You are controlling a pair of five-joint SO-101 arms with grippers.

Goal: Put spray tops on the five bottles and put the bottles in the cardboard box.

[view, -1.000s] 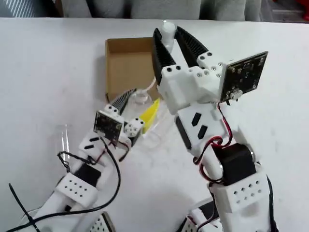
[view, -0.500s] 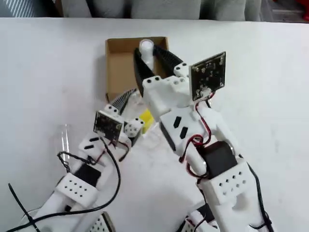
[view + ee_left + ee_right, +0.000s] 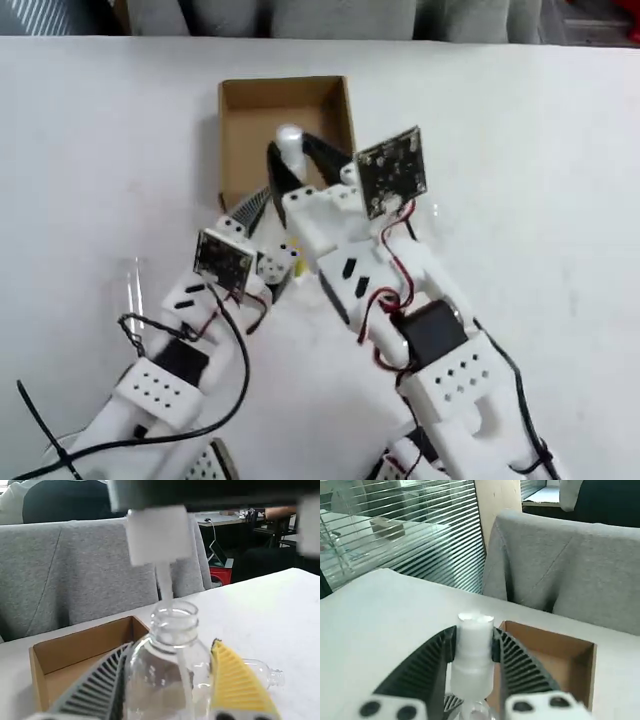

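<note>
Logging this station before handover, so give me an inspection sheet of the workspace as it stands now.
Surface: white table.
Job's things: open cardboard box; upright bottle; spray top above it, tube at its neck; two more bottles lying on their sides.
Clutter: nothing seen.
End effectors: left end effector shut on bottle; right end effector shut on spray top.
Cables: black cable by left arm; red wires on right arm.
Surroundings: grey seats; window blinds.

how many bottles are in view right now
3: an upright bottle in the left gripper, a lying bottle on the table beside it, another lying left of the left arm. More may be hidden.
</note>
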